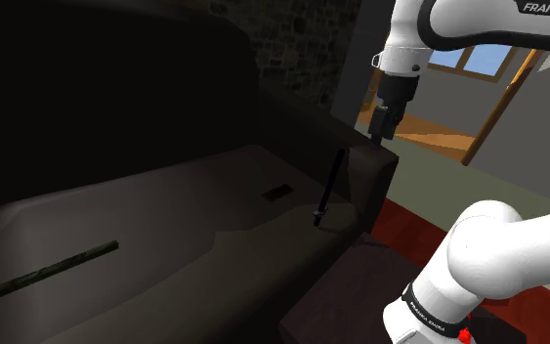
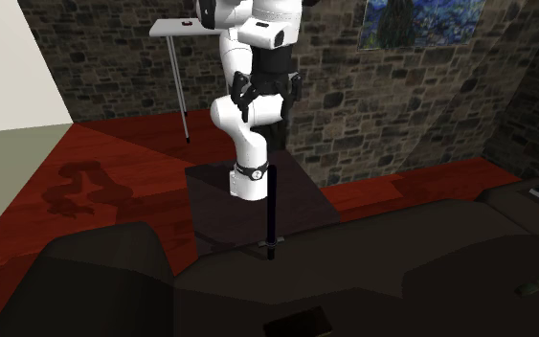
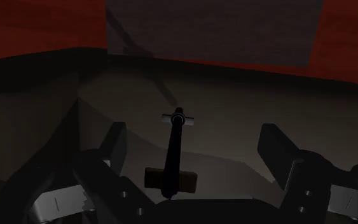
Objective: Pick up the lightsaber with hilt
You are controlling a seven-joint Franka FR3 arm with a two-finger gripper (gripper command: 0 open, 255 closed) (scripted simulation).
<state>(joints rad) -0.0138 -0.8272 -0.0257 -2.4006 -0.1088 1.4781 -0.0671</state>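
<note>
The lightsaber [image 1: 328, 186] is a thin dark rod standing almost upright on the sofa seat, leaning by the sofa's armrest [image 1: 368, 174]. Its pale cross-guard and hilt are at the lower end, on the cushion. In the second exterior view the lightsaber [image 2: 271, 211] rises in front of the stand. My gripper [image 1: 379, 127] hangs above the rod's upper end, a little to the shoulder view's right of it. In the wrist view the gripper [image 3: 196, 153] is open, and the lightsaber [image 3: 173, 153] runs between the fingers [image 3: 115, 147] without touching either.
The dark sofa seat [image 1: 165, 225] carries a small flat dark rectangle [image 1: 280, 193] near the lightsaber and a long greenish stick [image 1: 53, 267] farther along. The dark stand [image 2: 301, 201] sits on red floor behind the armrest. A white table [image 2: 173, 27] is by the stone wall.
</note>
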